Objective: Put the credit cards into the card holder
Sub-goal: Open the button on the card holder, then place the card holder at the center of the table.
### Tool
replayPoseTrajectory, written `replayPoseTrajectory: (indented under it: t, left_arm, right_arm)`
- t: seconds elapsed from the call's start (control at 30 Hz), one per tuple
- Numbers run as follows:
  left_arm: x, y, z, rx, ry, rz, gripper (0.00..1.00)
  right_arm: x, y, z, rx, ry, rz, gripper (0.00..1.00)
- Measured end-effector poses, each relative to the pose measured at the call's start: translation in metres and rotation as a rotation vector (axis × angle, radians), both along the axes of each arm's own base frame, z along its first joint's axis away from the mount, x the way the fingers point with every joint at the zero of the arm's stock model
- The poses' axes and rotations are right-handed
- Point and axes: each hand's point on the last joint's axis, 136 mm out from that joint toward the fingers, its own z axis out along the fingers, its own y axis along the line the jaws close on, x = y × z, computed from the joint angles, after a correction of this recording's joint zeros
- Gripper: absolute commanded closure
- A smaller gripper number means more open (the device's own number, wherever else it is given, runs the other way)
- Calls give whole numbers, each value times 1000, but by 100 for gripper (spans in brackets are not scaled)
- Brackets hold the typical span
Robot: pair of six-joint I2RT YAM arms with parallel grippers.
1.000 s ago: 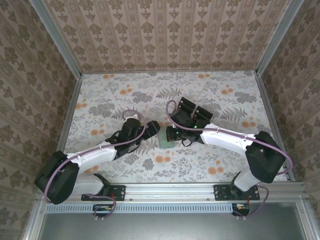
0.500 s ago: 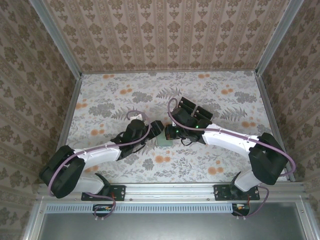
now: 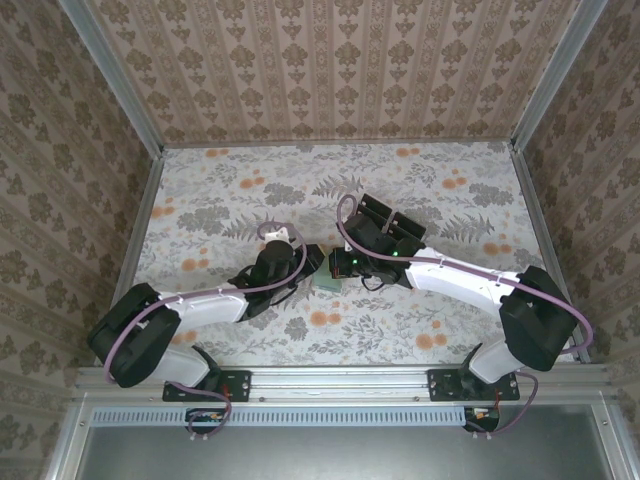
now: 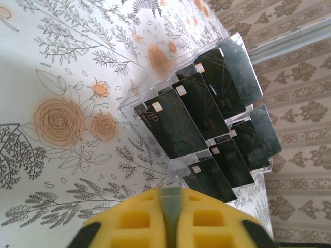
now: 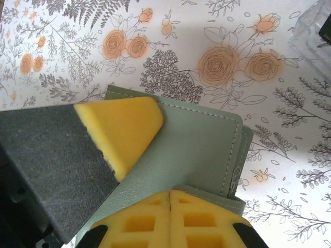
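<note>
Reaching further toward frame centre, the left hand [image 4: 170,206] now pinches the small sage-green folding wallet [image 5: 199,150] above the floral desk [image 3: 230,190]. The right hand [image 5: 170,204] clamps another edge, likely to open it. Thin black cards [image 4: 178,129] remain in the clear plastic tray [image 4: 129,101].

— Where above the bench [image 3: 450,300] to look for the card holder [image 5: 201,150]?
— Near the middle, between the left hand [image 4: 170,209] and the right hand [image 5: 169,206] (one edge pinched in the left, one left pad lying on top).
— And the credit cards [image 4: 176,129]?
— In the tray [image 4: 135,98], leaning in rows, each overlapping the next.
— Tray next to the card holder?
— Near but apart: behind it and to the right, on the bench, just behind the right hand.
</note>
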Motion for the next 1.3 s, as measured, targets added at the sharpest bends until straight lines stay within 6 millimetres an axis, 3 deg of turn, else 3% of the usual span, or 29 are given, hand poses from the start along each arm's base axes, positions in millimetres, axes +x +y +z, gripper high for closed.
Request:
replayPoseTrajectory:
  t: [0.2,0.4,0.47,0.5,0.8,1.1,1.3]
  left_arm:
    - [-2,1,9,4,-39,-12,100]
    - [-1,8,18,22,-93,5,100]
    - [0,9,18,29,-99,5,100]
    - [0,9,18,32,-102,5,100]
    - [0,9,18,44,-112,1,100]
    - [0,9,19,47,-117,-1,100]
    - [0,10,19,45,-118,-1,100]
  right_arm:
    - [-1,-13,4,18,-20,-21,100]
    - [3,-36,-5,0,-7,-74,98]
    - [2,-37,-3,9,-7,-80,70]
    - [2,-37,-1,14,-10,-82,62]
    - [-1,-38,4,50,-6,-103,48]
    - [-2,-32,5,85,1,-94,49]
    - [0,-28,-12,74,43,-97,63]
